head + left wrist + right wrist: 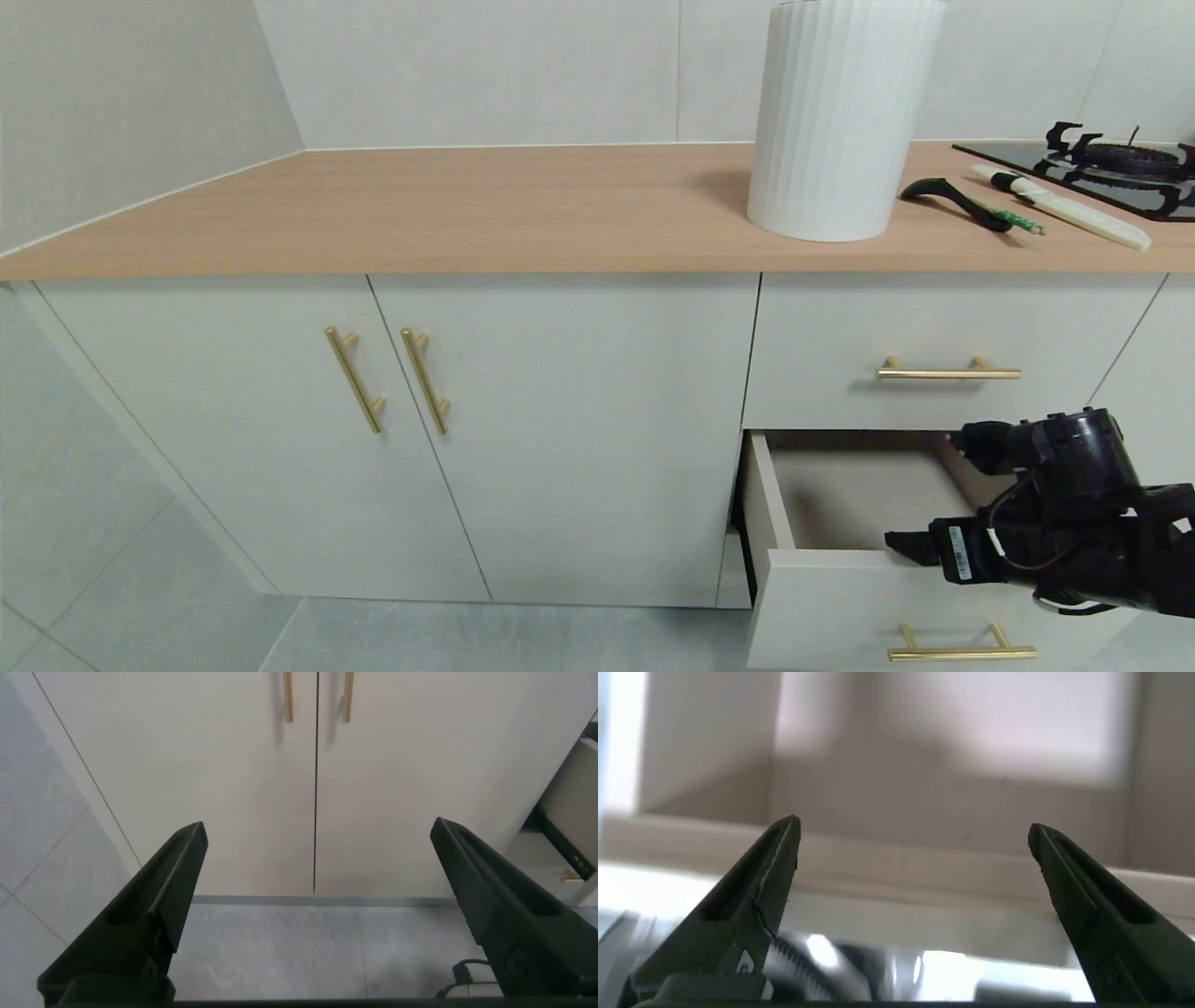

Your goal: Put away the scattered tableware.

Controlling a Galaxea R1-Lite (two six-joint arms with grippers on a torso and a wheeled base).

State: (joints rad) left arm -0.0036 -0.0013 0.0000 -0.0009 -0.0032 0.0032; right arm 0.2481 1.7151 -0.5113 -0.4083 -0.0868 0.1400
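A black-handled utensil (962, 203) and a cream knife (1074, 213) are lying on the worktop (467, 205) beside a white ribbed canister (831, 121), well apart from the right gripper (938, 492), which is hanging with jaws spread at the open drawer (767, 504). The right wrist view is showing the drawer's inside; the left gripper (318, 833), jaws also spread, is facing closed cabinet doors (420, 784). A sticker (959, 553) on the right gripper is carrying unreadable print.

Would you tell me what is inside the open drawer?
The open drawer shows bare floor and back wall; the right gripper and arm hide its right side.
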